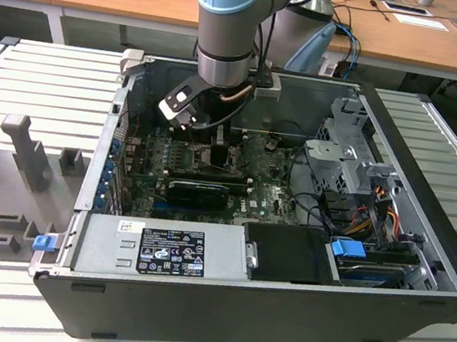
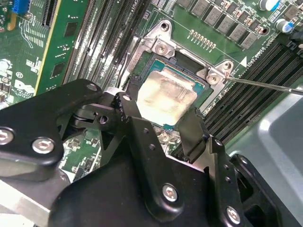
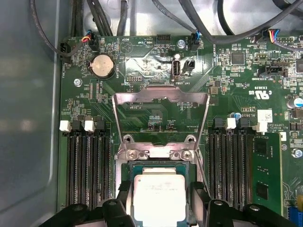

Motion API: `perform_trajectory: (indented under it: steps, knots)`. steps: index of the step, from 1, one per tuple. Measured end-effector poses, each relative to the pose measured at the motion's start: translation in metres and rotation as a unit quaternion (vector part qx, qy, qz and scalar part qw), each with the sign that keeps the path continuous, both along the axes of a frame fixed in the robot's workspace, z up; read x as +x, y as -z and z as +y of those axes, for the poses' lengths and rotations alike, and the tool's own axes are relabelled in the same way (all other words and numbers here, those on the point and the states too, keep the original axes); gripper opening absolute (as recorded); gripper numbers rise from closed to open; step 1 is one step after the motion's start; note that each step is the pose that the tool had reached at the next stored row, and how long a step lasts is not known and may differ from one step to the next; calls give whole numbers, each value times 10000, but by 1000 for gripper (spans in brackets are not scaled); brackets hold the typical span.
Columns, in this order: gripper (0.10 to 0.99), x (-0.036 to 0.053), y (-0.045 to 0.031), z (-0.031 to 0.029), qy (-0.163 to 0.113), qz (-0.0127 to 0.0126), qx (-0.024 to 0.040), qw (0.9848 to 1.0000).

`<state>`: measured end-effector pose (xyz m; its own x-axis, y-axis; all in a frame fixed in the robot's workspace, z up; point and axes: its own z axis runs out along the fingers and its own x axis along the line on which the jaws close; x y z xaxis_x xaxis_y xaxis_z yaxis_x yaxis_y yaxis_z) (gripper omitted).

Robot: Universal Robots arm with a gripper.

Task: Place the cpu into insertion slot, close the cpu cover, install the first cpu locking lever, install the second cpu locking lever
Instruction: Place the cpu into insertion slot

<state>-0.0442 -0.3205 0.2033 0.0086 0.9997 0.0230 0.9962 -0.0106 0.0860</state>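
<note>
The cpu (image 3: 158, 198), a small square chip with a silvery top (image 2: 165, 97), lies flat in the insertion slot (image 3: 156, 164) on the green motherboard. My gripper (image 3: 160, 189) straddles it, with a black finger (image 3: 124, 194) at each side edge, open around the chip. In the second wrist view the gripper (image 2: 161, 118) sits low over the socket. The cpu cover (image 3: 161, 94), a thin metal frame, stands swung open behind the socket on its hinge. A thin wire locking lever (image 2: 265, 85) juts out unlatched beside the socket. In the exterior view the gripper (image 1: 217, 148) reaches down inside the computer case.
Black RAM slots (image 3: 87, 161) flank the socket on both sides (image 3: 229, 161). A graphics card (image 1: 199, 191), a power supply (image 1: 159, 246) and a drive cage (image 1: 353, 154) crowd the case. Cables (image 3: 222, 28) run along the board's edge.
</note>
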Motion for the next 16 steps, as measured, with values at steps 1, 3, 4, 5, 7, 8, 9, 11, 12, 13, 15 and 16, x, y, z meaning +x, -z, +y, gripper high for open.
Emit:
perform_trajectory:
  steps: [1,3,4,5,7,8,9,11,12,13,15,16]
  knots:
    - [608,0,-11,0,0,0,0,10000]
    - [608,0,-57,0,0,0,0,10000]
    - [608,0,-93,0,0,1,0,10000]
    - [525,0,-108,0,0,2,-1,10000]
    - [341,0,-127,0,0,4,0,10000]
    - [282,0,-132,0,0,4,0,10000]
    - [220,0,-138,0,0,4,0,10000]
    - [106,0,-155,0,0,4,0,10000]
    - [106,0,-161,0,0,4,0,10000]
    - [106,0,-171,0,0,4,0,10000]
    - [106,0,-190,0,0,4,0,10000]
    - [106,0,-196,0,0,4,0,10000]
